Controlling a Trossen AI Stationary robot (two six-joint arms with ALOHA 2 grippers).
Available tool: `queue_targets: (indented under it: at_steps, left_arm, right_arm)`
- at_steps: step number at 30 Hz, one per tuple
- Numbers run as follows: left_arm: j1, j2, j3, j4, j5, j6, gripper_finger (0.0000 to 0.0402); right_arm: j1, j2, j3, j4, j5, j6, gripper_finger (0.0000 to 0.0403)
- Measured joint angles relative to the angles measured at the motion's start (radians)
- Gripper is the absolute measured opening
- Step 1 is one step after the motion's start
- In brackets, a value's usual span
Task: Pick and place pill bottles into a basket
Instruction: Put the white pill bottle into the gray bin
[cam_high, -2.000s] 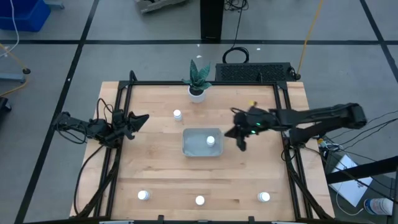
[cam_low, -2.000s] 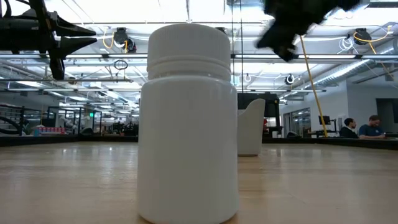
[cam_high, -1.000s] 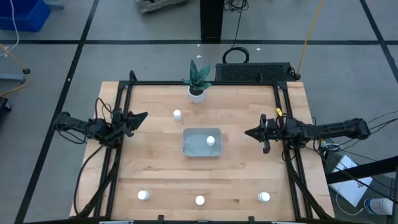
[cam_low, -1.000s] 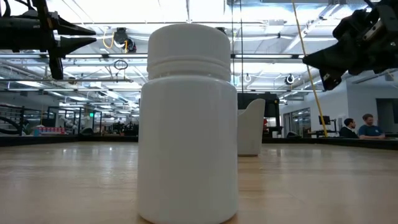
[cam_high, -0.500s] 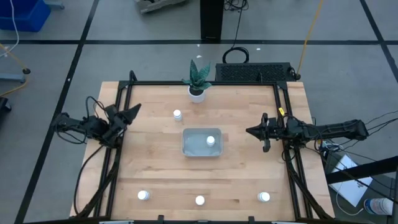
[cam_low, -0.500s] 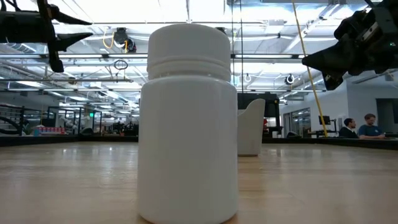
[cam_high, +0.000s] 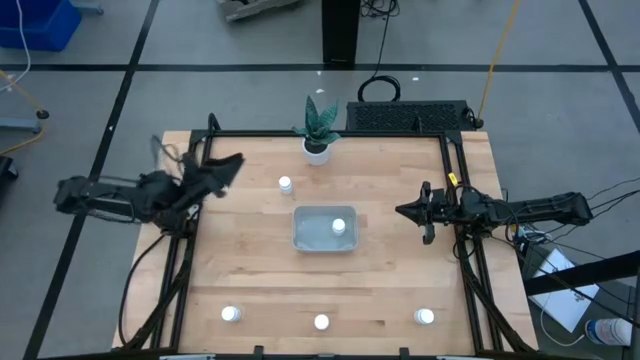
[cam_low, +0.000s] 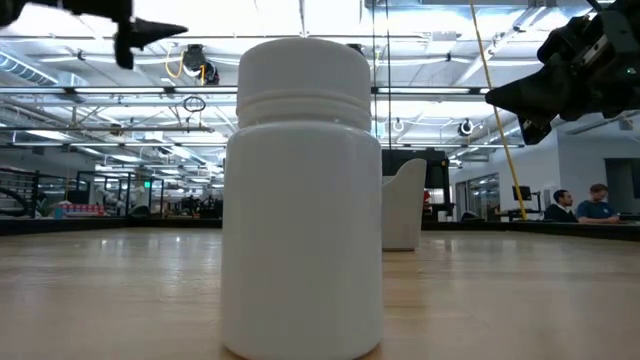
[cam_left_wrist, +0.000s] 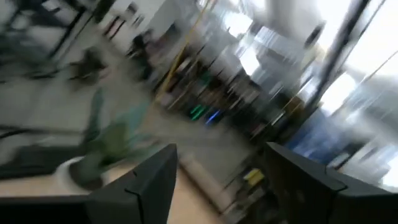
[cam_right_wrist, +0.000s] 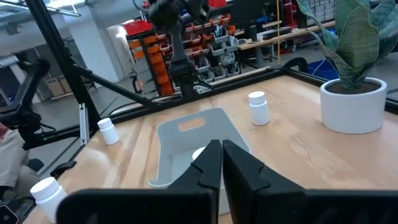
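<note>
One of five done, by my read. Near edge, bottom of the high view: three small white cylindrical pill bottles with round caps stand on the light wooden tabletop (cam_high: 250, 260), at lower left (cam_high: 231, 314), lower centre (cam_high: 321, 322) and lower right (cam_high: 425, 317). All wait to be picked.

Frame centre: the shallow pale grey-blue rectangular basket (cam_high: 310, 240) holds one white bottle (cam_high: 339, 226), near its right side. A fifth bottle (cam_high: 286, 184) stands loose, up-left of the basket and well apart from it.

Right gripper (cam_high: 400, 211) hovers at centre right, off the basket's right side, jaws pressed together with nothing between them. Left gripper (cam_high: 232, 161) is at upper left near the fifth bottle, jaws spread wide and empty; likely the next pick.

Top centre: white pot with a green plant (cam_high: 317, 150), then a black ribbed box (cam_high: 410, 116) at the far edge.

Hard to read: the left wrist view is smeared and shows no bottle. In the low view the centre bottle fills the middle of the frame and hides part of the basket.
</note>
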Motion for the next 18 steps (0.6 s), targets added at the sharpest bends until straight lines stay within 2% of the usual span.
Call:
queue_targets:
  at_steps: [5,9,12,15,18]
  left_arm:
    - [0.123,0.191,0.192,-0.446,0.053,-0.156,0.0282]
    - [0.247,0.34,0.301,-0.674,0.22,-0.215,0.0308]
    - [0.334,0.463,0.356,-0.725,0.376,-0.247,0.0321]
    - [0.377,0.575,0.424,-0.698,0.465,-0.177,0.0325]
    - [0.418,0.693,0.494,-0.743,0.538,-0.143,0.0326]
  right_arm:
    - [0.0,0.0,0.0,0.0,0.0,0.0,0.0007]
    - [0.0,0.0,-0.001,0.0,0.0,0.0,0.0008]
    - [0.0,0.0,-0.001,0.0,0.0,0.0,0.0008]
    - [0.0,0.0,-0.001,0.0,0.0,0.0,0.0006]
    - [0.0,0.0,-0.001,0.0,0.0,0.0,0.0004]
